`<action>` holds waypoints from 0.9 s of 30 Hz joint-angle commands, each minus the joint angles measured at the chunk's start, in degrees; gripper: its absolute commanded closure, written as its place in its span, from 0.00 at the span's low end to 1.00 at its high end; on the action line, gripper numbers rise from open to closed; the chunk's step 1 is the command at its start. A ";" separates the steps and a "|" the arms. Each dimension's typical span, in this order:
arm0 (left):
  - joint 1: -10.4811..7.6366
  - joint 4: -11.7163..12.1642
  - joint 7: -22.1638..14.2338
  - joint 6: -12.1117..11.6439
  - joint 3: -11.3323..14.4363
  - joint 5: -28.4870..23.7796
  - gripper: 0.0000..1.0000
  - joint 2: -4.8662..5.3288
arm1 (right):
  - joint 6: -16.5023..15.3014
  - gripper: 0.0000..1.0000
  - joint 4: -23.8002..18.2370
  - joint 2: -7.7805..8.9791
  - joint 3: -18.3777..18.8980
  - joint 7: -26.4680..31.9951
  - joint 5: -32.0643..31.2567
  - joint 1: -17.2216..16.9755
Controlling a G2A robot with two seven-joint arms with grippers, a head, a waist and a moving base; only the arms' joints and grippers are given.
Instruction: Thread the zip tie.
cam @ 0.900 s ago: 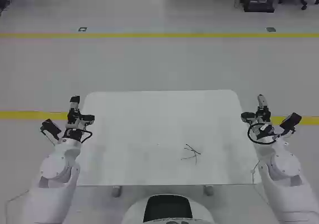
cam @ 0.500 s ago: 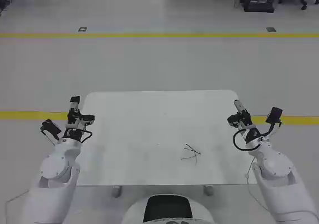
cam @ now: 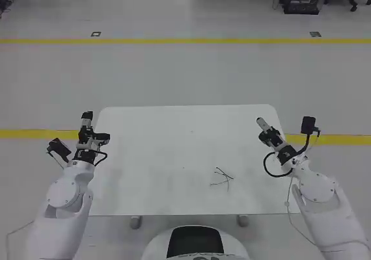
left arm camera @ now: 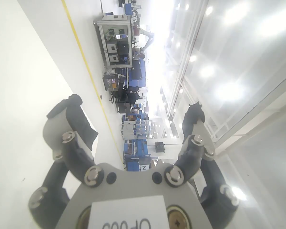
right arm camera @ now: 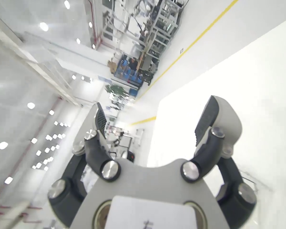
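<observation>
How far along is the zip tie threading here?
Done: nothing visible. The zip tie lies on the table, touched by neither tool. In hand: nothing. The left tool and right tool are both open and empty, the right one above the table's right edge, the left one beside its left edge. Left: grasping the zip tie and threading it, so the whole job.

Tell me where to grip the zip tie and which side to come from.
Take the zip tie from straight above, likely with the open right gripper, which is nearer. It lies flat and thin on the table, so a sideways approach has nothing to pinch. Close across a strand near a free end; head and tail are too small to tell apart.
</observation>
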 commanded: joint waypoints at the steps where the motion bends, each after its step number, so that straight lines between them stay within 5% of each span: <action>1: 0.00 0.00 0.00 0.00 0.00 0.00 0.00 0.00 | -0.11 0.00 0.70 0.19 -1.32 3.03 -5.39 1.48; 5: 0.00 0.00 0.00 0.00 0.00 0.00 0.00 0.00 | -1.15 0.00 2.39 0.35 -3.69 6.59 -10.78 2.99; 13: 0.00 0.00 0.00 0.00 0.00 0.00 0.00 0.00 | -1.15 0.00 2.39 0.35 -3.69 6.59 -10.78 2.99; 22: 0.00 0.00 0.00 0.00 0.00 0.00 0.00 0.00 | -4.01 0.00 2.04 1.26 -8.42 16.30 -32.54 7.70; 27: 0.00 0.00 0.00 0.00 0.00 0.00 0.00 0.00 | -4.88 0.00 3.82 1.16 -12.38 19.87 -38.52 10.53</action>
